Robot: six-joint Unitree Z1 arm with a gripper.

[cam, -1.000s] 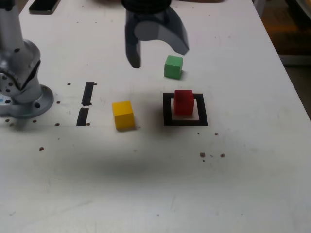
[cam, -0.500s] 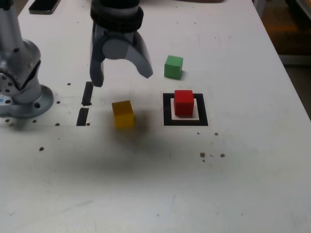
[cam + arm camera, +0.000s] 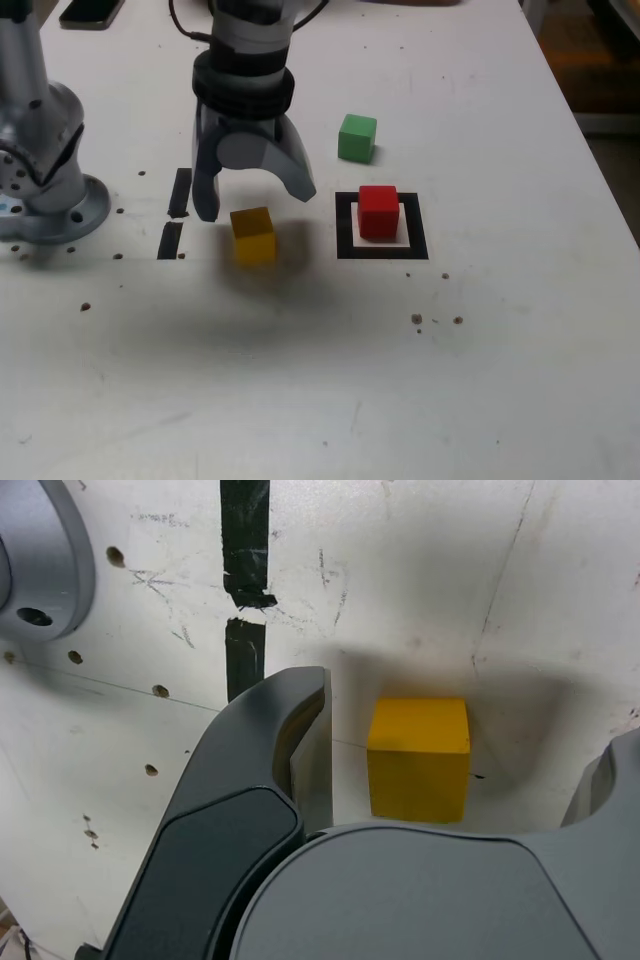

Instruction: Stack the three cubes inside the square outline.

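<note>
My gripper [image 3: 254, 203] hangs open just above and behind the yellow cube [image 3: 253, 235], its two fingers spread wider than the cube. In the wrist view the yellow cube [image 3: 418, 757] lies on the table between the fingers, untouched. The red cube [image 3: 378, 211] sits inside the black square outline [image 3: 345, 225], to the exterior view's right of the yellow one. Behind the outline stands the green cube [image 3: 357, 137] on the bare table.
The arm's grey base [image 3: 45, 190] is bolted at the exterior view's left. Two short black tape strips [image 3: 175, 212] lie between the base and the yellow cube. A dark flat object [image 3: 90, 12] rests at the far edge.
The gripper has swung from near the green cube towards the exterior view's left and come down over the yellow cube. It has stayed open. No cube has moved.
</note>
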